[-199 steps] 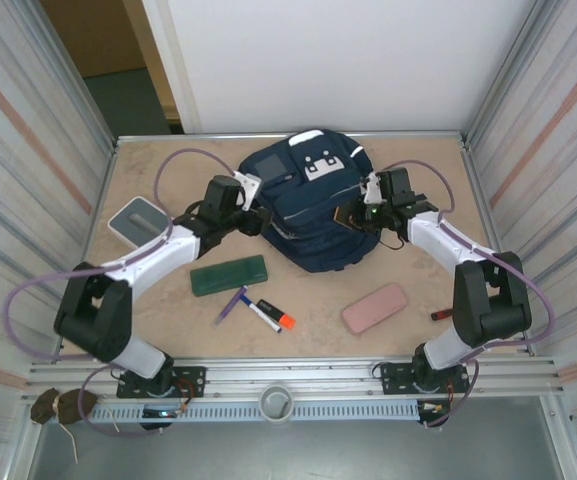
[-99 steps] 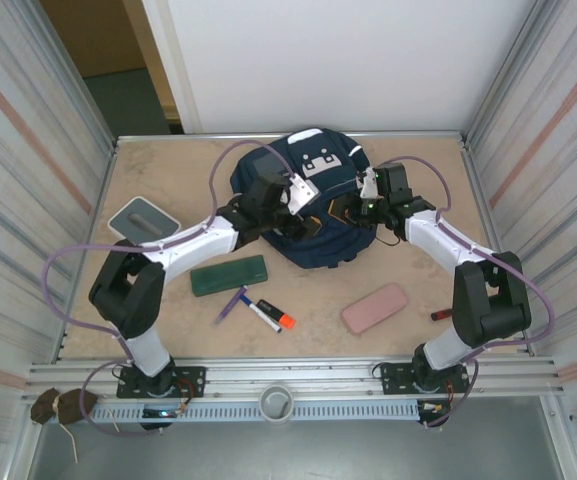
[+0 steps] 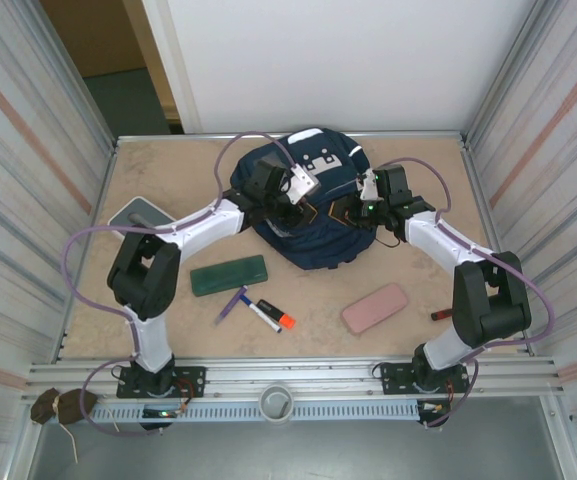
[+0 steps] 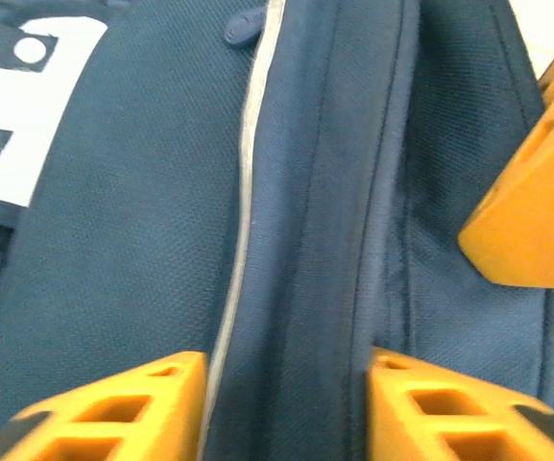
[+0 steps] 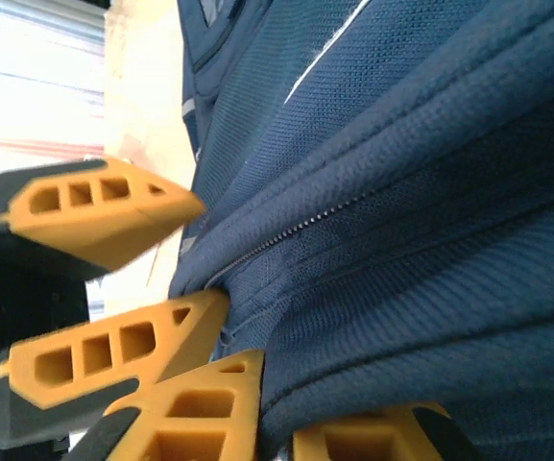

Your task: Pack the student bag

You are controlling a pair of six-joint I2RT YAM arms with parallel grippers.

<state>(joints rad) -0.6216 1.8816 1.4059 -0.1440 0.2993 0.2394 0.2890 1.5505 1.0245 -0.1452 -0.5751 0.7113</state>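
Note:
The student bag (image 3: 318, 235), a navy backpack with white patches, lies at the back middle of the table. My left gripper (image 3: 291, 203) is on its top. In the left wrist view (image 4: 286, 376) its orange fingers (image 4: 123, 413) flank a raised fold of bag fabric (image 4: 142, 240) beside a white stripe, not yet closed on it. My right gripper (image 3: 352, 211) is at the bag's right side. In the right wrist view (image 5: 301, 408) it is shut on a pinch of navy fabric (image 5: 430, 192) below the zipper. The two grippers are close, and each other's fingers show in the wrist views.
A green pencil case (image 3: 228, 275), a purple pen (image 3: 232, 304) and an orange-capped marker (image 3: 270, 315) lie in front of the bag. A pink case (image 3: 375, 307) and a small red item (image 3: 441, 314) sit front right. A grey box (image 3: 131, 213) is at the left.
My left arm swung right from the bag's left edge onto its top, and its jaws narrowed round a fold. The right gripper kept its hold in place.

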